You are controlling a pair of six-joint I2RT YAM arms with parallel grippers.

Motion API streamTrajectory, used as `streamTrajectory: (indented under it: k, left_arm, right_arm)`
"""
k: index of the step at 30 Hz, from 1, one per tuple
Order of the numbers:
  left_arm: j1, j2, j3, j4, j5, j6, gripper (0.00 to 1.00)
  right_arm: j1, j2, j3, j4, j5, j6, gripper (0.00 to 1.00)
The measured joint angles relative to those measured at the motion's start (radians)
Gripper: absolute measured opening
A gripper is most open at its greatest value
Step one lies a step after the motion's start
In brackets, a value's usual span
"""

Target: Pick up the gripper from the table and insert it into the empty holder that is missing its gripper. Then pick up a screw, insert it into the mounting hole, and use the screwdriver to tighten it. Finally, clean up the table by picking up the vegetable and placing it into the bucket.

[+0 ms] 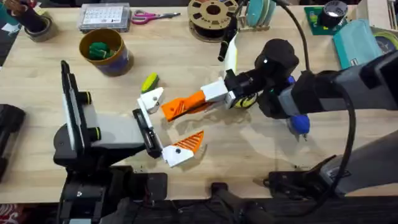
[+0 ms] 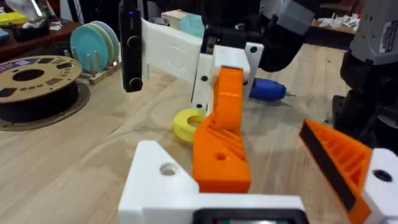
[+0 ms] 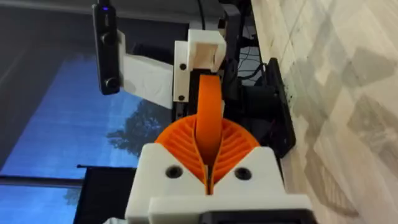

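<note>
The gripper, an orange tip, is being pinched by the right gripper and offered to the holder, the bare block of the left gripper, which is standing spread. Insertion is under way; next, seating needs alignment. The table is carrying the bucket, screwdriver and vegetable.

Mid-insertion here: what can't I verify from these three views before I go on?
- Seating: the gripper is just short of the holder, but overhead the gap is too small, and in the left wrist view the orange piece covers it.
- Screwdriver: mostly hidden under the right arm overhead.
- Bucket: its green contents are too small to identify.
</note>
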Motion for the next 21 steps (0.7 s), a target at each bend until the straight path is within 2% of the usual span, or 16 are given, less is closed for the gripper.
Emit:
streamTrajectory:
  k: [4,9,21]
  left_arm:
    - [0.000,0.000,0.000,0.000,0.000,0.000,0.985]
    - [0.000,0.000,0.000,0.000,0.000,0.000,0.986]
    - [0.000,0.000,0.000,0.000,0.000,0.000,0.986]
  right_arm:
    - [0.000,0.000,0.000,0.012,0.014,0.004,0.011]
    - [0.000,0.000,-0.001,0.123,0.021,0.041,0.010]
    - [0.000,0.000,-0.001,0.097,0.037,0.075,0.010]
